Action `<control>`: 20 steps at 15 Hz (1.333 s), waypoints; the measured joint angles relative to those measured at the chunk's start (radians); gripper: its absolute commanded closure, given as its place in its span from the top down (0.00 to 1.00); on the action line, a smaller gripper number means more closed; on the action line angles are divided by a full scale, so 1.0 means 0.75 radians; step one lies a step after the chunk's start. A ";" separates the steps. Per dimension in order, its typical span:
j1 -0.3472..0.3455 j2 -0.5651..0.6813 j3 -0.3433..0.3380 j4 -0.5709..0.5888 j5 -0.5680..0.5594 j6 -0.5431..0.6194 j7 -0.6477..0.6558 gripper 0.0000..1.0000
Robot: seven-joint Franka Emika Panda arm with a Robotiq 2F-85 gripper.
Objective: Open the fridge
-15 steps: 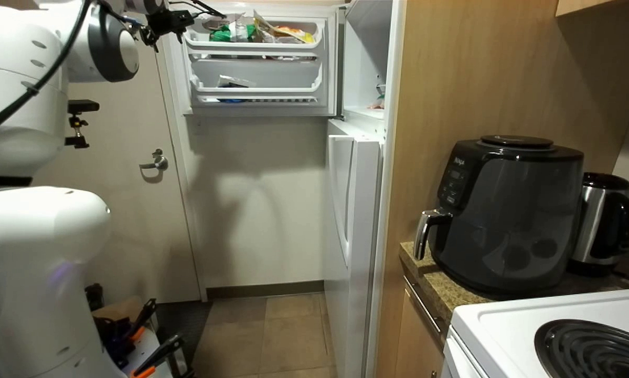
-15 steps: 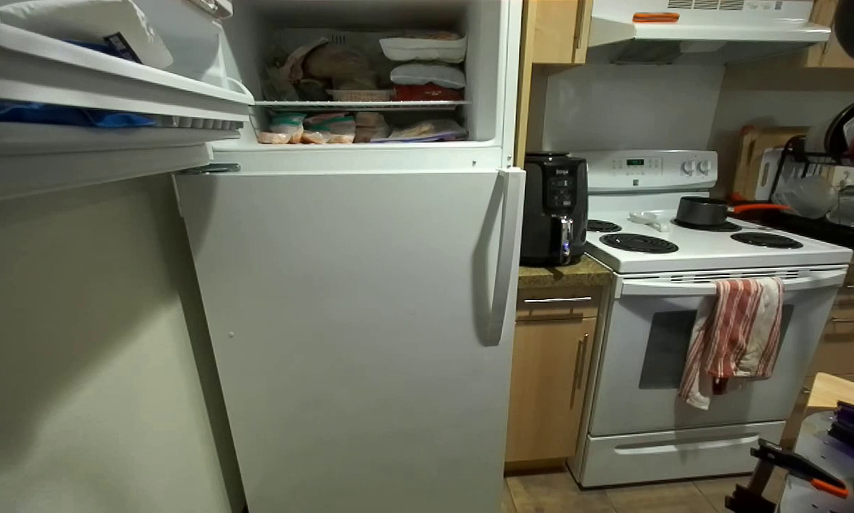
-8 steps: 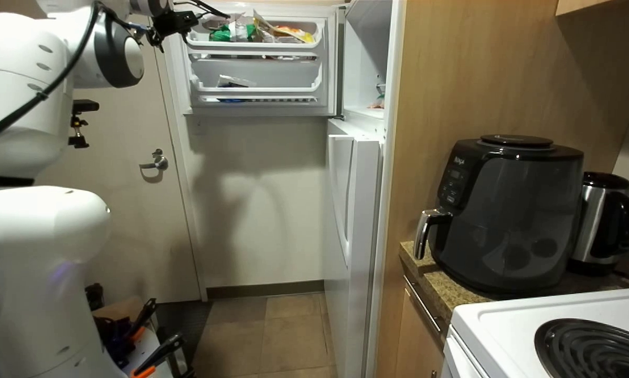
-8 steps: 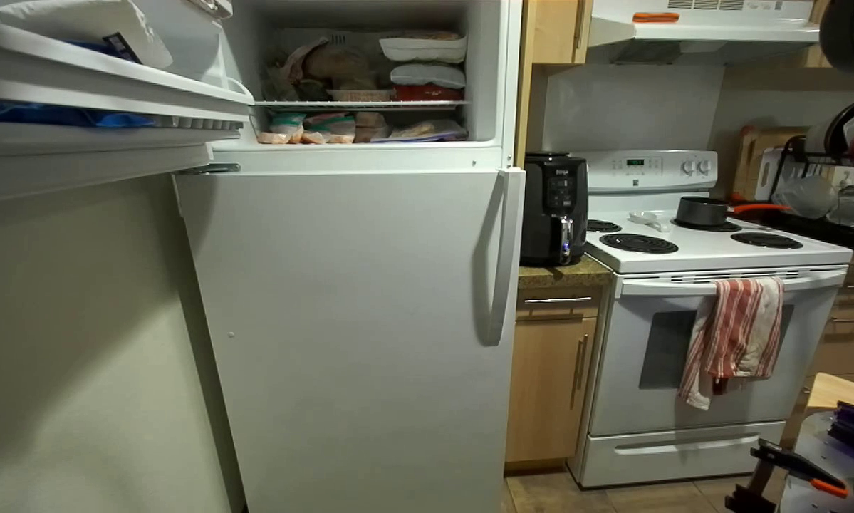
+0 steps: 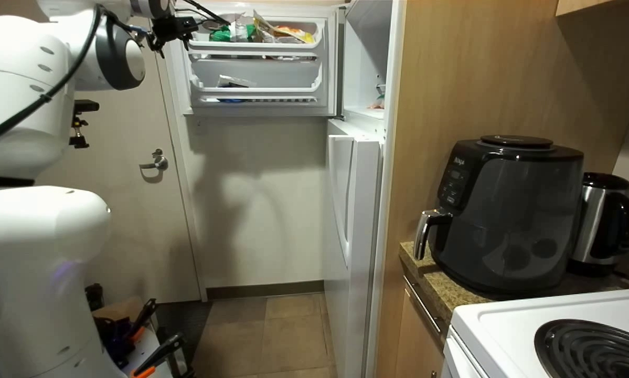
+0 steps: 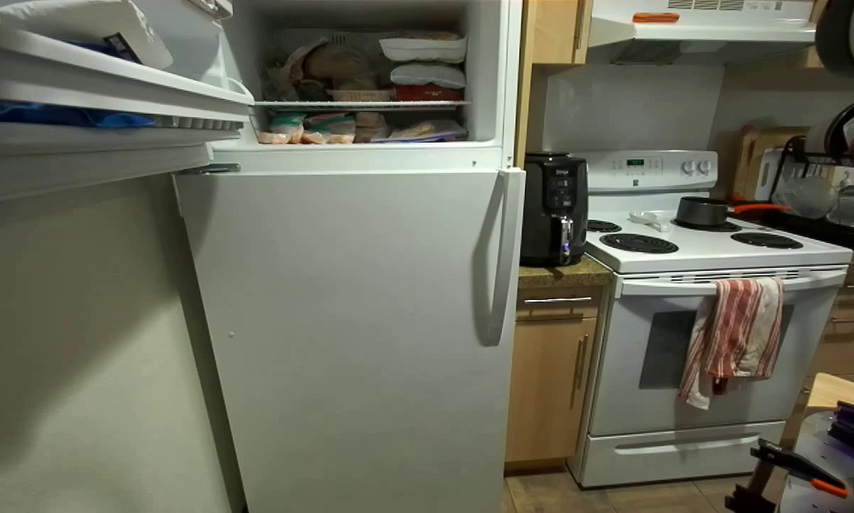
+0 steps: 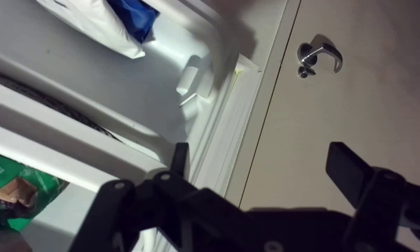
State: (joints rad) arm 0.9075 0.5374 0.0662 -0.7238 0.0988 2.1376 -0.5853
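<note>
Fridge: upper door wide open, lower door closed; food is shelved inside. Gripper: fingers spread, held near upper door.

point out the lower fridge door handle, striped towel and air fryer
Lower fridge door handle [image 6: 508, 249]: in an exterior view, bar's middle.
Striped towel [image 6: 743, 328]: in an exterior view, hanging front.
Air fryer [image 5: 508, 220]: in an exterior view, glossy side.
</note>
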 measured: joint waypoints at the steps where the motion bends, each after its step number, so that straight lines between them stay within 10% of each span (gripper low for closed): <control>1: -0.001 -0.004 -0.002 0.012 0.002 -0.043 0.034 1.00; 20: -0.142 -0.203 -0.004 0.086 0.337 -0.910 0.491 1.00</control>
State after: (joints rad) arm 0.8007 0.3853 0.0634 -0.6597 0.3517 1.4555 -0.2172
